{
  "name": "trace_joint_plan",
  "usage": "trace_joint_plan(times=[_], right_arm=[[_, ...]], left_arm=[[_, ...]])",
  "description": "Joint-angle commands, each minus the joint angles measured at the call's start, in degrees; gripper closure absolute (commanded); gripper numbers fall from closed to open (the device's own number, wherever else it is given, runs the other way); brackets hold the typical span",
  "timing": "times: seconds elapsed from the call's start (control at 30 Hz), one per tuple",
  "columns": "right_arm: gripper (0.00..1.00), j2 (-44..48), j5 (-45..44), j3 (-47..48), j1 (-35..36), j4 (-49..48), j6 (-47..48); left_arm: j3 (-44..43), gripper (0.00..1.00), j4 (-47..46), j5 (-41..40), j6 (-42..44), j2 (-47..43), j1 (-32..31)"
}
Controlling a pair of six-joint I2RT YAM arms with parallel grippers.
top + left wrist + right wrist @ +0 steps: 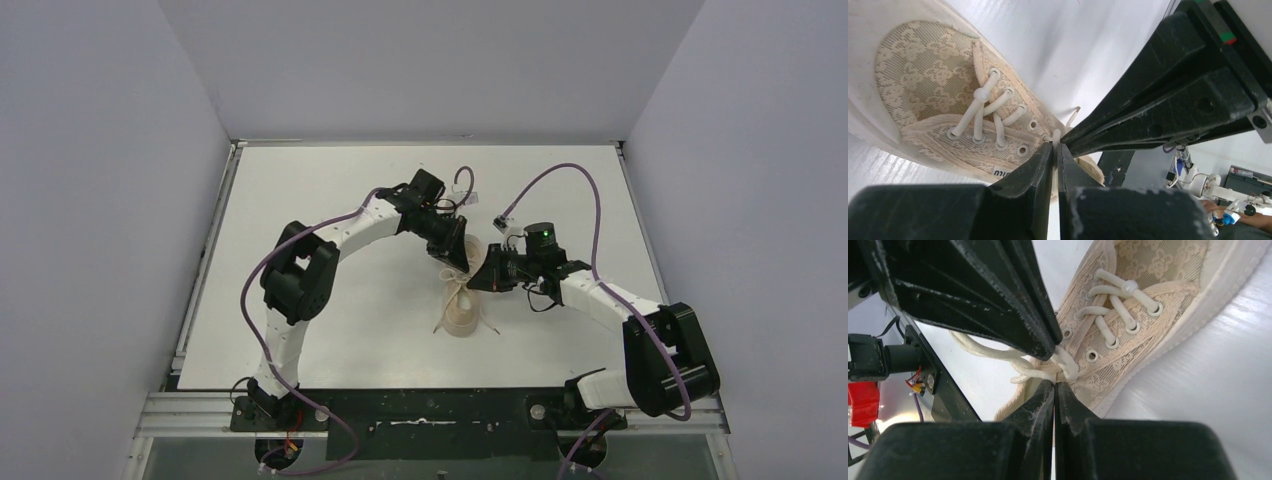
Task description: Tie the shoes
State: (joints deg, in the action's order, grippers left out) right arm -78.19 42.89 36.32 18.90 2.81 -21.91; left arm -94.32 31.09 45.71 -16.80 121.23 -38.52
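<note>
One sneaker (461, 312), left claw (1055, 147) pinching one lace (1056, 135), right claw (1054, 385) closed.

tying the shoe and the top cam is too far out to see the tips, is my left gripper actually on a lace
Observer: Yes. In the left wrist view the left gripper is shut and a lace pokes out right at its tips.
Operator: and the right one
Observer: The right gripper is shut too, tips against a lace bundle on top of the sneaker; whether it pinches a strand I cannot tell.
Operator: any bow yet
Observer: Partly formed: a loop stands out at the left of the sneaker. One knot sits low on the lacing, and the upper eyelets are empty.
</note>
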Motion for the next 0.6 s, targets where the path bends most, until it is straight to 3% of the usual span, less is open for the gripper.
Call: trace_joint_plan(times=[0.0, 0.43, 0.57], right_arm=[[1.00, 3.5, -3.9, -0.2, 0.1, -5.4, -2.7], [1.00, 1.2, -4.1, -0.3, 0.1, -8.0, -4.8], [1.00, 0.7, -4.0, -0.2, 0.2, -8.0, -4.8]], left_arm=[[1.3, 0.95, -3.9, 2.6, -0.4, -5.2, 0.2], [4.0, 0.86, -4.3, 0.7, -0.6, -6.2, -0.2], [4.5, 0.78, -3.9, -0.3, -0.3, -6.4, -0.3]])
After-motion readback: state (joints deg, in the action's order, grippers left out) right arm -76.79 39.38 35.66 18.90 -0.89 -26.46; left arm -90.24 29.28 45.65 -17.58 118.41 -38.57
